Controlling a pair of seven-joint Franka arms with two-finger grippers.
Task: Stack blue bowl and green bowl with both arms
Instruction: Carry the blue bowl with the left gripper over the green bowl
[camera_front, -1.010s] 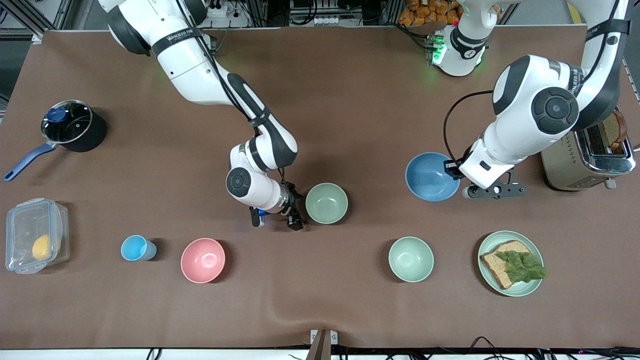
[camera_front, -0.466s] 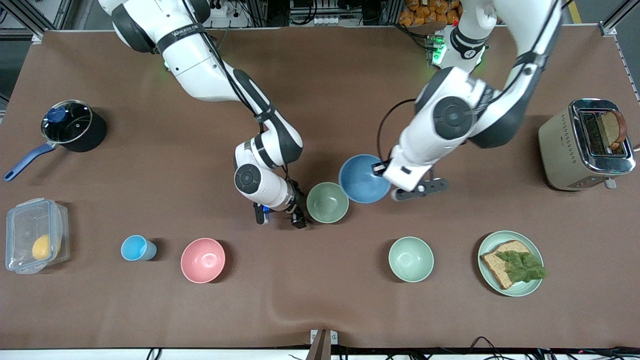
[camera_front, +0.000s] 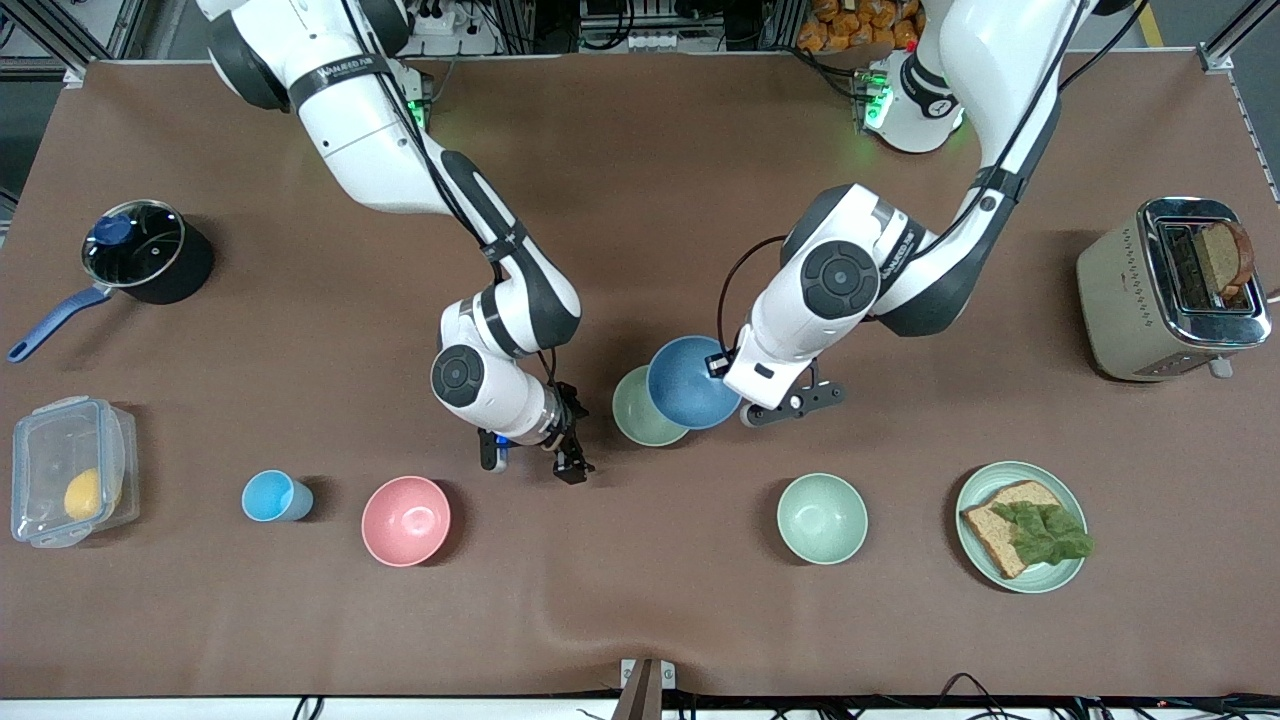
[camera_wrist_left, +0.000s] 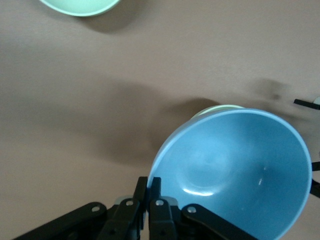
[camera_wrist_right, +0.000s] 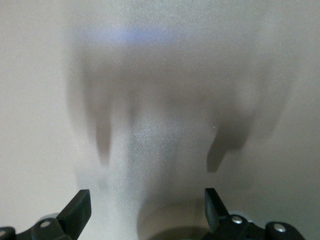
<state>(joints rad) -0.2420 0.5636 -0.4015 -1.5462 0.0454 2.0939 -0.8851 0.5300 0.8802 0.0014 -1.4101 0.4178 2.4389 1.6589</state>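
L gripper (camera_front: 722, 365), clamped on blue bowl (camera_front: 690, 381) rim, now carried over green bowl (camera_front: 640, 412); release next. R gripper (camera_front: 565, 462) backed off, fingers wide.

Non-task items on brown table (camera_front: 700, 150): lidded pot (camera_front: 140, 250), clear container (camera_front: 70, 485) holding a lemon (camera_front: 83, 493), light-blue cup (camera_front: 272, 496), pink bowl (camera_front: 406, 520), mint bowl (camera_front: 822, 518), sandwich plate (camera_front: 975, 490) along the front-camera edge, toaster (camera_front: 1165, 290) at left arm's end.

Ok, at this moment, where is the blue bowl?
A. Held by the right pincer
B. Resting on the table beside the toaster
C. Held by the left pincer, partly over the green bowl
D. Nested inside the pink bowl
C: the left pincer is shut on the rim of the blue bowl, which overlaps the green bowl; the right pincer is open over bare table.
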